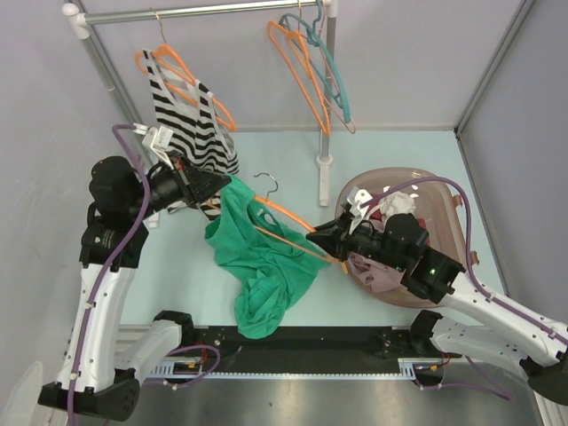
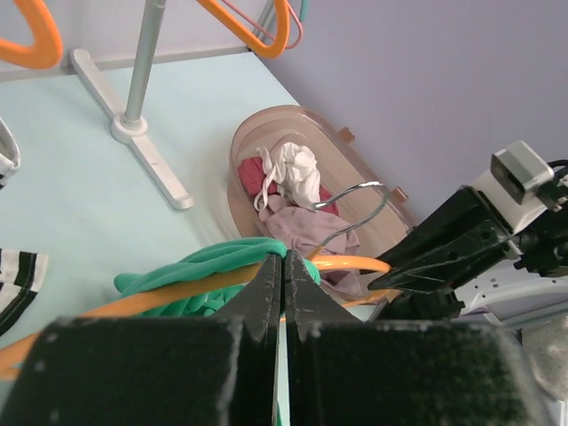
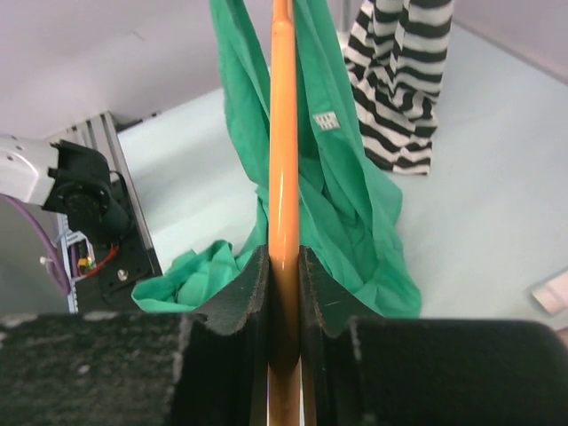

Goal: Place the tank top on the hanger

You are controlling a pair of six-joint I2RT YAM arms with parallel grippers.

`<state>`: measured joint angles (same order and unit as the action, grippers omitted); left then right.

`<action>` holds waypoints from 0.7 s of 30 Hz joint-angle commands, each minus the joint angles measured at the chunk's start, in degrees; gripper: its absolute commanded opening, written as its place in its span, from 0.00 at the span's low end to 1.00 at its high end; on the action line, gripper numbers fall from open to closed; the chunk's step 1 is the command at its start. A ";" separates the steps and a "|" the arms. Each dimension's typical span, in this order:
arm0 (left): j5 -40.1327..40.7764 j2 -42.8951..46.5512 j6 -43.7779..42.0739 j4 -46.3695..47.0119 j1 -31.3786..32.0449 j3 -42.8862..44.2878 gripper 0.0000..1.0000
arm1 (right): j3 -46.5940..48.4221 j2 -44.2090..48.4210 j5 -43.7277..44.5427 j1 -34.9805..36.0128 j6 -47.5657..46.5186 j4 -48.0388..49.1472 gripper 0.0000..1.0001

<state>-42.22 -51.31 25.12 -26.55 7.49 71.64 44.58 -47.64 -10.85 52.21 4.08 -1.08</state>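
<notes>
My left gripper (image 1: 219, 185) points rightward with its jaws pressed fully together, while my right gripper (image 1: 325, 236) points left toward it, jaws clamped with a narrow gap between them.

Robotics lab test cell, plain grey partition walls (image 1: 426, 53) around a pale desk (image 1: 417, 151), left arm (image 1: 98, 293) and right arm (image 1: 497, 311) bolted to a black mounting rail (image 1: 302, 342), exposed purple cabling (image 1: 118, 251), small clothes rack (image 1: 204, 11) standing on the desk.

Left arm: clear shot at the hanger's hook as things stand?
Probably yes on reach: the hook is bare and close to the left gripper, nothing between. But that gripper is shut on the tank top, so it would have to let go first. The right gripper holds the hanger.
</notes>
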 commanded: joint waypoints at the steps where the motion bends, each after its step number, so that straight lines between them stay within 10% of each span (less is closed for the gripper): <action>1: 1.86 0.42 -1.30 1.59 -0.28 -1.14 0.00 | 1.39 2.19 -1.45 -0.26 0.84 10.05 0.00; 8: 9.43 -0.37 -5.43 0.00 -0.28 -2.02 0.06 | 1.57 5.97 -5.15 -0.61 1.90 6.53 0.00; 13: 8.28 -0.64 -7.63 -1.49 -0.28 -1.50 0.98 | 1.04 6.68 -5.57 -1.75 2.16 6.71 0.00; 21: 13.57 4.36 -17.47 -6.85 -0.28 0.44 0.99 | 2.88 2.03 -18.48 -10.17 3.48 6.71 0.00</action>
<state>-31.14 -51.29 14.55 -31.77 7.46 69.76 44.58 -44.27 -20.86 46.33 6.20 0.78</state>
